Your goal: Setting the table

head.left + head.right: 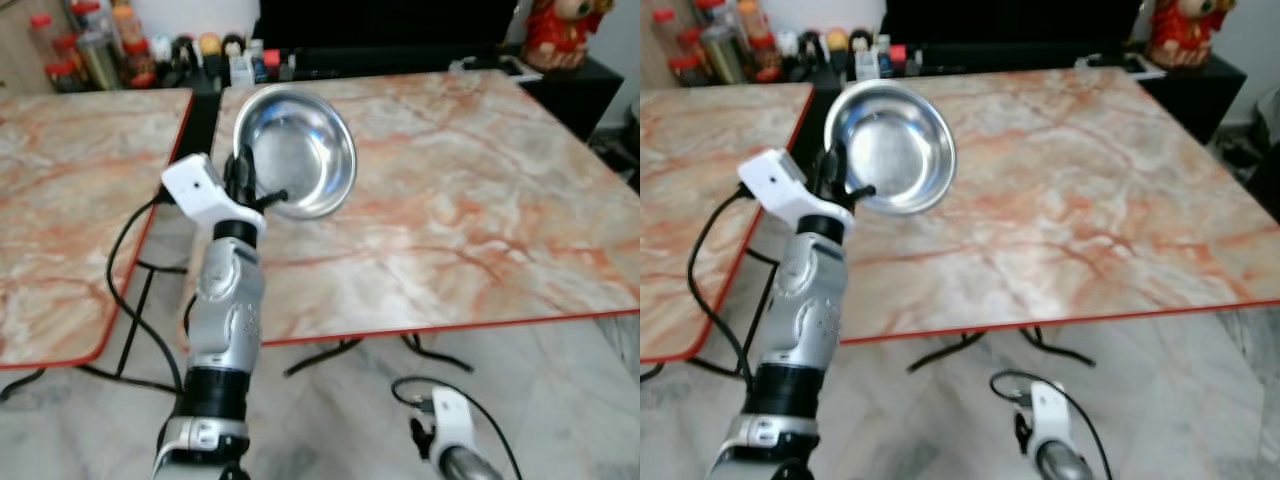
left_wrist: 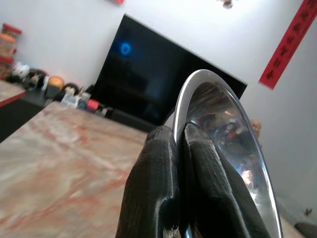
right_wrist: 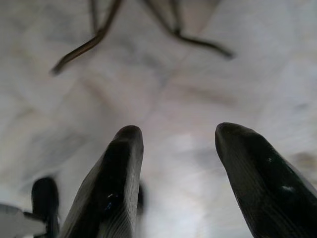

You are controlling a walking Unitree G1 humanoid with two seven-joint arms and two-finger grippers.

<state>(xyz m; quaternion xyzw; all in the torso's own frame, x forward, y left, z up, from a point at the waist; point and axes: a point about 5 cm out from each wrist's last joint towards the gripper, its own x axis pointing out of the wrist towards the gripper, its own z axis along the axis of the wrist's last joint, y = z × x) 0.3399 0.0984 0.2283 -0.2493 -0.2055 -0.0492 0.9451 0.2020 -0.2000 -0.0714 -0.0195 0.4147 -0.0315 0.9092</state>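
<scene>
— Above the near left corner of the marble-topped table (image 1: 450, 200), what is being held?

— A stainless-steel bowl (image 1: 300, 150) is carried by the left gripper (image 1: 243, 190). Its rim is pinched between the two black fingers (image 2: 163, 193), which are pressed flat together on the thin metal. The bowl is tipped steeply, its hollow turned toward the head camera, and it is lifted clear of the tabletop.

— Which step is judged to be in hand?

— The carrying-over of the bowl, it seems; the setting-down is not yet done. A second marble table (image 1: 70, 200) is seen to the left, parted from the first by a narrow gap.

— What is called for next?

— Probably the bowl needs to be levelled, reached further in from the red-trimmed edge, and lowered until its base is flat on the stone before the pinch is let go. A tilted release so near the edge could send it rolling off.

— How would the things handle?

— The bowl is round, thin-walled and mirror-polished, so it is likely light but slippery in a rim pinch. The tabletop is smooth, hard, veined in orange and grey; little friction can be expected.

— And the right gripper (image 3: 176, 163)?

— It is hung low over the pale tiled floor (image 3: 198, 74), its fingers spread wide with nothing between them.
</scene>
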